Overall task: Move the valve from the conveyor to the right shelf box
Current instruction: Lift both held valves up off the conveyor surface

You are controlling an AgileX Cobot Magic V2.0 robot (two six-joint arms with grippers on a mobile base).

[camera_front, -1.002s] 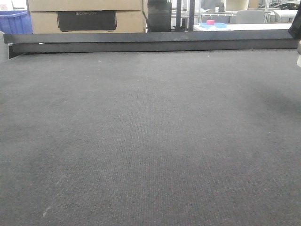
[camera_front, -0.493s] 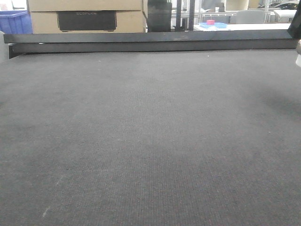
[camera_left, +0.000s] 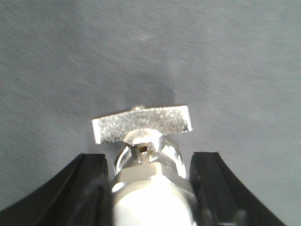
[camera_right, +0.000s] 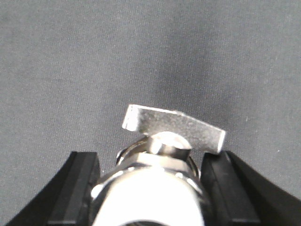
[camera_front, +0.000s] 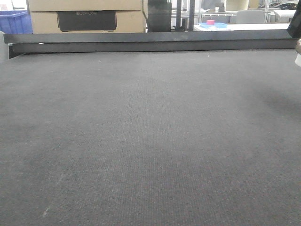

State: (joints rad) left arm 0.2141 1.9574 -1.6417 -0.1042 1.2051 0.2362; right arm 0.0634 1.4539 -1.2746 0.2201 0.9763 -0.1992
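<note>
The dark grey conveyor (camera_front: 150, 141) fills nearly the whole front view, its fine-textured belt running back to a dark metal rail (camera_front: 150, 41) along the far edge. Behind the rail stand stacked cardboard boxes (camera_front: 84, 14), with a blue bin (camera_front: 14, 21) at far left and a white desk (camera_front: 254, 27) at right carrying a blue tray (camera_front: 214, 25). A dark shape (camera_front: 296, 23) and a pale object (camera_front: 298, 56) are cut off by the right edge of that view, and too little of either shows to identify it. In the right wrist view, the right hand (camera_right: 155, 157) is clamped on a silvery valve (camera_right: 160, 179). Its black fingers (camera_right: 80, 188) sit against either side of the body above the belt. The valve's flat metal handle (camera_right: 174, 128) tilts down to the right. In the left wrist view, the left hand (camera_left: 150, 160) grips another valve (camera_left: 148, 183) in the same manner, with its fingers (camera_left: 89, 188) pressed close on both sides. That one's rough-surfaced lever (camera_left: 141, 123) lies nearly level over a hexagonal neck, and a soft shadow (camera_left: 162, 94) falls on the belt beyond it.
</note>
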